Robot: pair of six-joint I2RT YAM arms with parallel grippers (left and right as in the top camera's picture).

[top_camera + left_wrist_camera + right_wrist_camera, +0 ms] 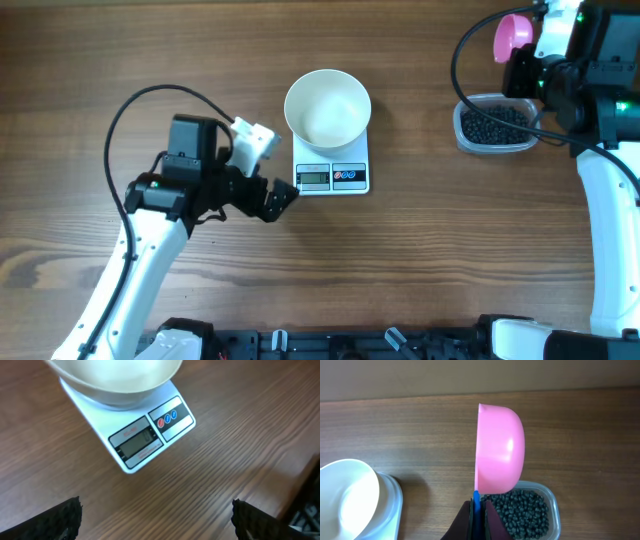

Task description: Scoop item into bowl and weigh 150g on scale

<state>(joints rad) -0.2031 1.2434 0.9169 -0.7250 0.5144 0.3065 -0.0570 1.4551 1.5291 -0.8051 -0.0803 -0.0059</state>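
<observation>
We are clamping our right gripper (477, 510) tight on the pink scoop (500, 450) at upper right, near the tub (462, 128) of black beads (495, 125). Our left gripper (283, 200) is gaping wide, holding nothing, left of the central scale (333, 177) that is carrying the empty white bowl (327, 108).

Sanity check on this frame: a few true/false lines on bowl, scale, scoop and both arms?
1. The bowl sits on the scale. True.
2. The bowl holds beads. False: it is empty; the beads are in the clear tub.
3. The right fingers are shut on the pink scoop's handle. True.
4. The left fingers grip the scale. False: they are open, holding nothing, beside the scale.
5. The scoop is above the tub. True.
</observation>
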